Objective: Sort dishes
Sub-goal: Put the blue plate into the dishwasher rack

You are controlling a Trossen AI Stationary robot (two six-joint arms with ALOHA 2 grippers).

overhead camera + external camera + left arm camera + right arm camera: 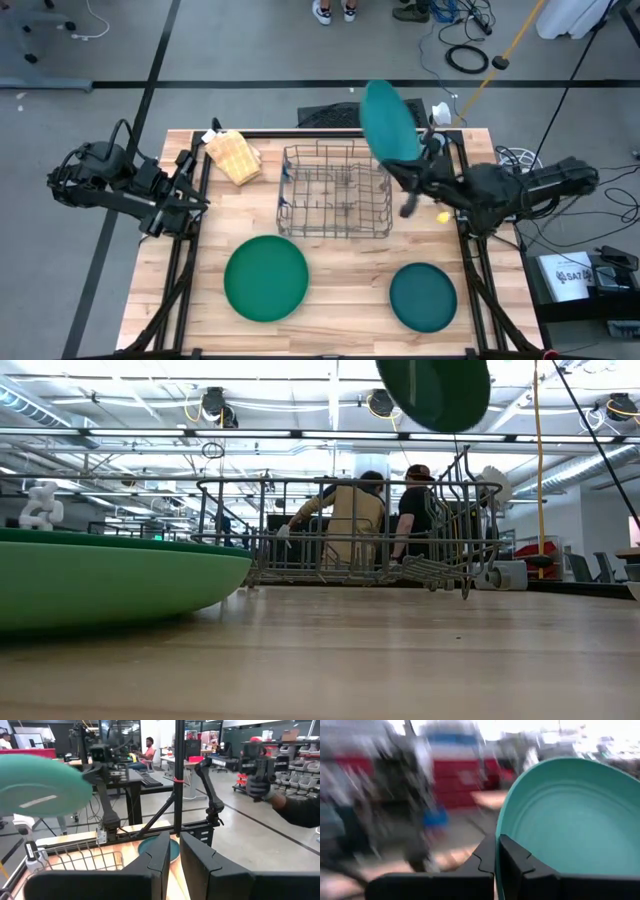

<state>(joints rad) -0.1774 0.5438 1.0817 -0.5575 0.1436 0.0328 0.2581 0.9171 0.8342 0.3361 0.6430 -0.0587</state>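
- Dark metal links make up the left arm, which waits at the table's left edge; the left gripper (196,192) holds nothing, and in its wrist view its two fingers (160,857) stand nearly together with only a thin gap.
- Tan and waffle-textured, a lump (233,157) lies at the back left of the pale wooden table (340,270), just left of the rack.
- Smooth and round, the large green plate (265,278) lies flat near the front, left of centre; the low view cuts it off at the left edge, showing only a thick green rim (120,575).
- Thin grey wire forms the open rack (335,190) at the table's middle back; it holds no dish.
- Teal and glossy, the raised plate (390,121) is held in the air above the rack's back right corner, tilted on edge so its long axis runs front to back in the high view; the low view cuts off its upper part (434,390).
- Pinched on that plate's rim, the right gripper (496,851) has its fingers closed to a sliver; the wrist picture is motion-blurred, so the background cannot be made out.
- Darker teal, a smaller plate (423,296) lies flat at the front right.
- Two people (385,515) show beyond the rack, partly hidden by its wires.
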